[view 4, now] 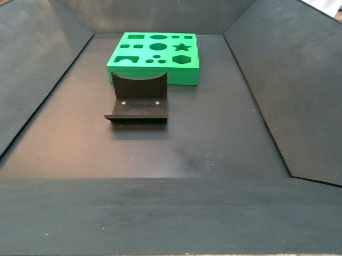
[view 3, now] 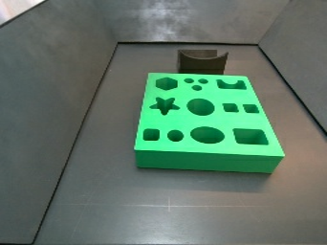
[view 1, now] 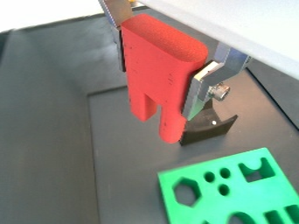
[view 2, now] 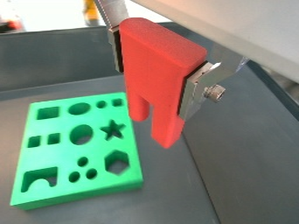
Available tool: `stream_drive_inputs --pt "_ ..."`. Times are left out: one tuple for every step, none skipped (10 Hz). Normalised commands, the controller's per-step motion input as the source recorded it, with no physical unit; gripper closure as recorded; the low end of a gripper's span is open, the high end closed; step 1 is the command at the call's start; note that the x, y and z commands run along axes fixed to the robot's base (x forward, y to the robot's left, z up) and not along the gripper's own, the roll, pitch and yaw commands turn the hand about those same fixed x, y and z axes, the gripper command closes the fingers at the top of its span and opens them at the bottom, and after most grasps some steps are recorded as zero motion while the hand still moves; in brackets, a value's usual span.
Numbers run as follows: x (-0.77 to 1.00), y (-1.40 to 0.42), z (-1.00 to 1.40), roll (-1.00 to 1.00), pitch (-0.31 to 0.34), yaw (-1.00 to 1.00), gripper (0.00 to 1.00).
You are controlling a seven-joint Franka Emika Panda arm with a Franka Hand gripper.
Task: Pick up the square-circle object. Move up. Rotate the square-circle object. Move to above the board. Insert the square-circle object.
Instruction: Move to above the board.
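**Operator:** Wrist views, condition of the gripper (view 2: pixel 159 80)?

**Technician:** In both wrist views the two silver fingers (view 1: pixel 212 77) are closed against opposite faces of the square-circle object (view 1: pixel 162 77), a red block. Its blocky top sits between the plates. The two short legs and the notch between them hang clear below the fingertips. Nothing touches the legs, so the piece is judged to be carried free of the floor.

**Operator:** Location of the other items relative to the gripper?

**Technician:** In a wrist view the board (view 2: pixel 79 150), a bright green slab with star, round, square and hexagon holes, lies below the gripper and off to one side, not directly under the legs. In a wrist view the dark grey curved holder (view 1: pixel 212 125) is also visible below, behind the red legs. It is empty.

**Operator:** Side views?

**Technician:** Neither the gripper nor the red block appears in either side view. Both show the board (view 3: pixel 206 121) lying flat, with the holder (view 4: pixel 138 102) just beside one short edge. This suggests that the gripper is above both frames.

**Operator:** Step in hand?

**Technician:** Judged as pick-up and lift complete. The work is at the rotate stage or the transfer to above the board. The frames do not settle which.

**Operator:** Requirement for the next move?

**Technician:** Carry the piece sideways until the legs stand over the matching hole. Align the piece with the outline of that hole before any descent. Which hole matches cannot be determined from these views.
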Motion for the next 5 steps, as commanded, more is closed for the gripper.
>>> stream_drive_inputs --pt "0.22 -1.00 0.07 0.04 0.022 1.00 1.00" --pt "0.23 -1.00 0.07 0.04 0.026 1.00 1.00" --pt "0.24 -1.00 0.07 0.05 0.034 1.00 1.00" --pt "0.25 -1.00 0.07 0.05 0.037 1.00 1.00" --pt "0.27 -0.91 0.06 0.06 0.053 1.00 1.00"
